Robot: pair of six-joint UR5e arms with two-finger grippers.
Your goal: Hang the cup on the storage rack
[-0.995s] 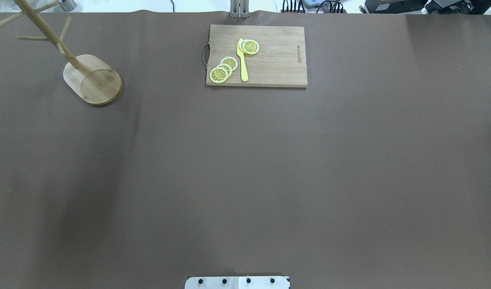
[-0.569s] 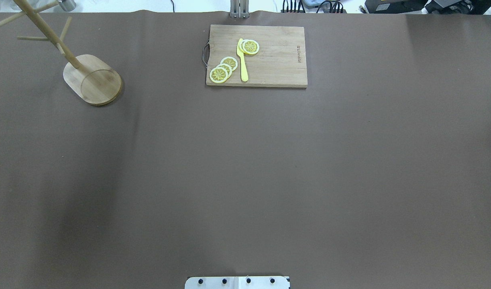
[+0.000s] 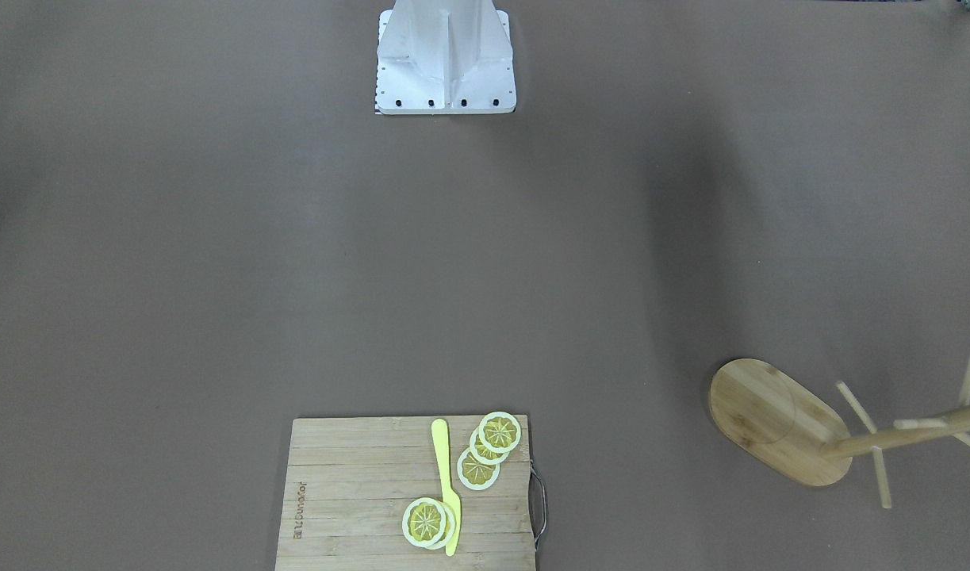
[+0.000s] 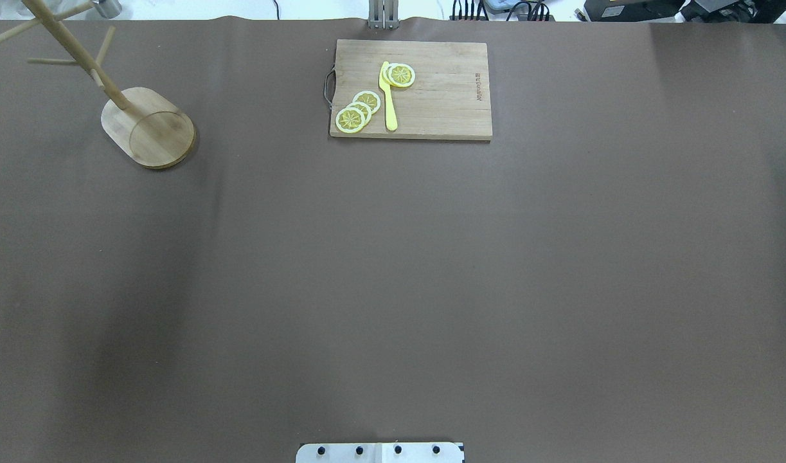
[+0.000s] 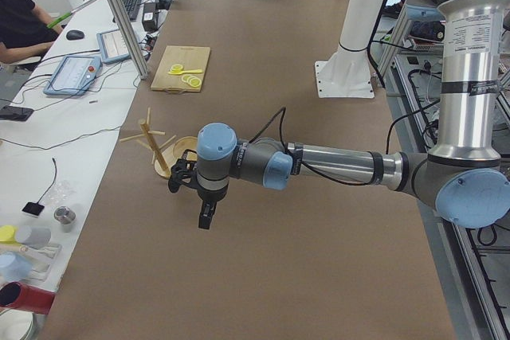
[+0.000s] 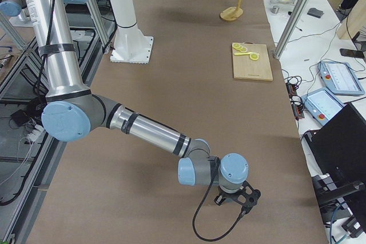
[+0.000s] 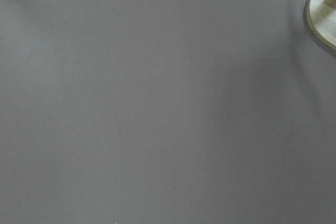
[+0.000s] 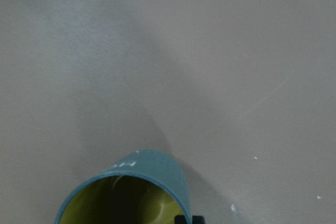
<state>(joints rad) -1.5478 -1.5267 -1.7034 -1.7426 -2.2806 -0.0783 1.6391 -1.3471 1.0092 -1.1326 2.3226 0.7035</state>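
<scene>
The bamboo storage rack [image 4: 148, 128] stands at the table's far left corner; it also shows in the front view [image 3: 770, 416] and the exterior left view [image 5: 155, 149]. Its base edge shows in the left wrist view [image 7: 325, 14]. The teal cup [image 8: 142, 177], yellowish inside, fills the bottom of the right wrist view, with a dark fingertip [image 8: 184, 219] at its rim. My right gripper [image 6: 243, 201] hangs low over the table's right end. My left gripper [image 5: 205, 216] hovers near the rack. I cannot tell whether my left gripper is open or shut; my right one is shut on the cup.
A wooden cutting board [image 4: 425, 90] with lemon slices [image 4: 357, 109] and a yellow knife [image 4: 388, 96] lies at the far middle. The robot's white base plate [image 3: 445, 55] sits at the near edge. Brown cloth covers the table.
</scene>
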